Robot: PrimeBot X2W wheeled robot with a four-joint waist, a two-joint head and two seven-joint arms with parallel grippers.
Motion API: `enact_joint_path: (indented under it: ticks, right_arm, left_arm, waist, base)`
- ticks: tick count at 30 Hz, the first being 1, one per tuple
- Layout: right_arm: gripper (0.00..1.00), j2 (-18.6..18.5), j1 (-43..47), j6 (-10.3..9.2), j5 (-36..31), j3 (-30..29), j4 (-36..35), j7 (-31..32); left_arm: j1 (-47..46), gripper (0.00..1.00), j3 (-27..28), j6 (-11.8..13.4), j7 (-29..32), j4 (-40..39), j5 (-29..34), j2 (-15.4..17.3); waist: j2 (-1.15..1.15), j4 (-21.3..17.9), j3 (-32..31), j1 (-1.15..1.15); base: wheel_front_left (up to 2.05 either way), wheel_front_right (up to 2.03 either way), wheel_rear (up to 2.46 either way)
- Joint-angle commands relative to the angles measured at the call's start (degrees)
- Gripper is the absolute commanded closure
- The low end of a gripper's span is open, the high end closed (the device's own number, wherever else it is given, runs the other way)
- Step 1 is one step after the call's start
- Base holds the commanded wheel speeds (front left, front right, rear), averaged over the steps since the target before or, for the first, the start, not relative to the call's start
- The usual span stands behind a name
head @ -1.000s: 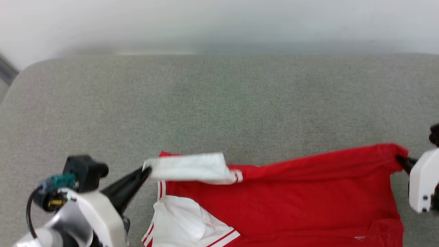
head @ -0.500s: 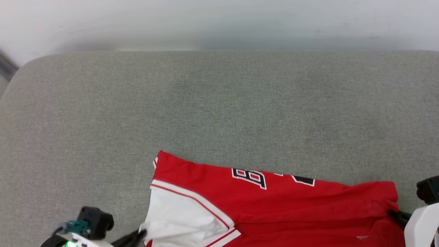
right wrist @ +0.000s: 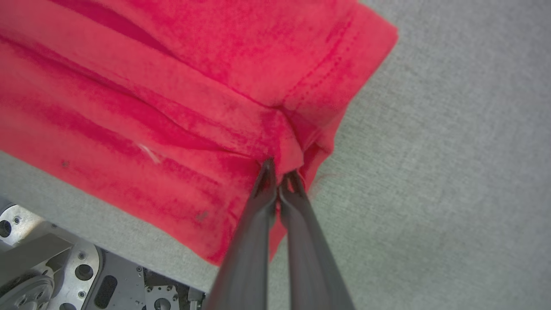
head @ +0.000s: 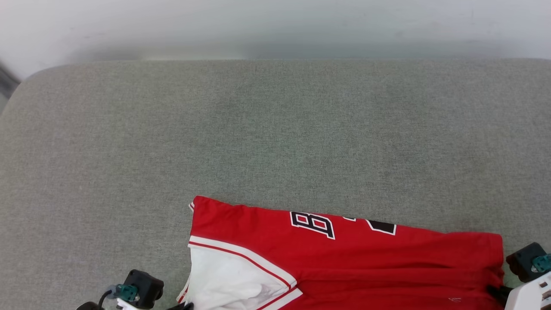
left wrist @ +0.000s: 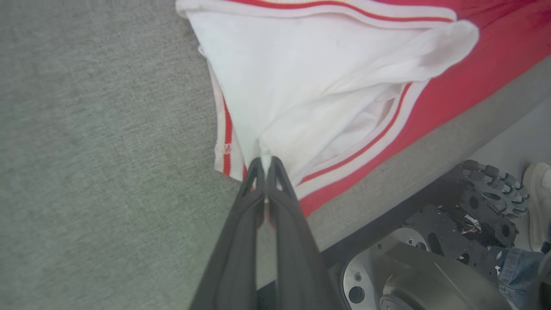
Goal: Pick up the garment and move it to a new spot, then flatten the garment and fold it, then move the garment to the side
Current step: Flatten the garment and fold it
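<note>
Grey woven upholstery (head: pixel 275 129) bears the red, white-sleeved jersey T-shirt (head: pixel 366 258) at the head view's bottom edge, your left gripper (left wrist: pixel 263 165) clamped on its white sleeve (left wrist: pixel 323 77), your right gripper (right wrist: pixel 280 174) on a red hem corner (right wrist: pixel 344 64); pull unevenly and the fold could skew or slide off the cushion's front edge.

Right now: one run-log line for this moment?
garment: red jersey T-shirt with white sleeves, lying on grey fabric surface, near edge | left gripper: shut on white sleeve | right gripper: shut on red hem
</note>
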Motion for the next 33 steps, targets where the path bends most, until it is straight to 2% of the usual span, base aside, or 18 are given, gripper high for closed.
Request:
enact_joint_path:
  ticks: [1, 2, 3, 4, 5, 6, 7, 10, 11, 13, 17, 20, 23, 26, 28, 30, 33]
  right_arm:
    - [1.0, -0.6, -0.93, -0.03, -0.03, 1.22, 1.0, -0.84]
    - [1.0, -0.68, -1.27, -0.03, 0.09, 1.93, 1.53, -1.23]
    - [1.0, -0.73, -1.4, -0.03, 0.29, 2.53, 1.95, -1.53]
    - [1.0, -0.43, -1.46, -0.03, 0.74, 2.76, 2.64, -1.58]
    - [0.63, 0.19, -1.6, -0.03, 1.46, 2.9, 3.08, -1.68]
    - [0.63, 0.19, -1.6, -0.03, 1.46, 2.9, 3.08, -1.68]
    - [0.0, 1.44, -2.03, -0.03, 3.14, 2.43, 3.45, -1.61]
    - [0.0, 1.67, -2.27, -0.03, 4.36, 2.34, 2.83, -1.16]
    - [0.0, 1.52, -2.76, -0.03, 5.95, 0.4, 1.21, 0.12]
    - [0.0, 1.85, -2.81, -0.03, 6.42, -0.45, 0.68, 0.56]
    - [0.0, 4.12, -3.19, -0.03, 8.36, -5.22, -2.48, 2.28]
    - [0.0, 7.86, -3.22, -0.03, 8.95, -10.48, -4.23, 3.88]
    - [0.0, 12.97, -2.92, -0.03, 8.54, -15.73, -5.21, 5.5]
    - [0.0, 17.23, -1.43, -0.03, 6.38, -20.0, -5.95, 7.07]
    - [0.0, 19.9, -0.4, -0.03, 4.89, -22.15, -6.29, 8.01]
    - [0.0, 22.17, 0.43, -0.03, 3.62, -24.8, -6.77, 8.65]
    - [0.0, 25.65, 1.98, -0.03, 1.68, -27.83, -7.06, 9.99]
  left_arm:
    - [-1.14, 1.0, -0.45, -0.31, -0.19, 0.98, 0.58, -0.68]
    - [-1.37, 1.0, -0.64, -0.48, -0.19, 1.43, 0.78, -1.1]
    - [-1.48, 0.88, -0.84, -0.67, -0.12, 1.82, 0.82, -1.48]
    - [-1.55, 0.57, -1.04, -0.66, 0.0, 2.23, 0.55, -1.85]
    - [-1.57, 0.0, -0.93, -0.68, -0.08, 2.54, -0.09, -2.43]
    - [-1.57, 0.0, -0.93, -0.68, -0.08, 2.54, -0.09, -2.43]
    - [-1.37, 0.0, -0.63, -0.4, -0.2, 2.98, -1.06, -3.14]
    - [-1.35, 0.0, -0.34, -0.08, -0.62, 3.1, -1.09, -3.24]
    - [-1.74, 0.0, 0.34, 1.22, -2.77, 2.93, 0.96, -2.61]
    - [-2.21, 0.0, 0.63, 1.98, -3.59, 2.84, 2.03, -2.54]
    - [-2.87, 0.0, 2.74, 5.05, -8.57, 1.41, 3.93, -4.64]
    - [-3.66, 0.0, 5.4, 7.48, -13.89, 1.16, 5.46, -5.72]
    - [-3.21, 0.0, 8.09, 10.94, -20.83, 1.77, 7.91, -7.16]
    - [-1.56, 0.0, 11.91, 13.4, -27.01, 1.37, 8.1, -10.43]
    - [-0.73, 0.0, 14.7, 12.87, -28.16, -0.23, 9.7, -12.68]
    - [0.35, 0.0, 20.35, 12.45, -28.36, -3.63, 12.83, -17.02]
    - [4.28, 0.0, 27.06, 9.87, -28.33, -6.29, 19.31, -22.61]
  waist:
    - [0.0, 0.01, -0.12, 0.0]
    - [0.0, 0.0, -0.2, 0.0]
    - [0.0, -0.02, -0.29, 0.0]
    - [0.0, -0.04, -0.41, 0.0]
    - [0.0, -0.04, -0.56, 0.0]
    - [0.0, -0.04, -0.56, 0.0]
    - [0.0, -0.1, -1.12, 0.0]
    - [0.0, -0.22, -1.7, 0.0]
    - [0.0, -0.62, -3.14, 0.0]
    - [0.0, -0.65, -3.43, 0.0]
    - [0.0, -0.82, -4.56, 0.0]
    - [0.0, -0.93, -5.06, 0.0]
    - [0.0, -1.07, -5.41, 0.0]
    - [0.0, -0.87, -5.51, 0.0]
    - [0.0, -0.68, -5.41, 0.0]
    - [0.0, -0.31, -5.13, 0.0]
    - [0.0, 0.08, -4.82, 0.0]
  base:
    - [0.0, 0.0, 0.0]
    - [0.0, 0.0, 0.0]
    - [0.0, 0.0, 0.0]
    - [0.0, 0.0, 0.0]
    - [0.0, 0.0, 0.0]
    - [0.0, 0.0, 0.0]
    - [0.0, 0.0, 0.0]
    - [0.0, 0.0, 0.0]
    - [0.0, 0.0, 0.0]
    - [0.0, 0.0, 0.0]
    - [0.0, 0.0, 0.0]
    - [0.0, 0.0, 0.0]
    - [0.0, 0.0, 0.0]
    - [0.0, 0.0, 0.0]
    - [0.0, 0.0, 0.0]
    - [0.0, 0.0, 0.0]
    - [0.0, 0.0, 0.0]
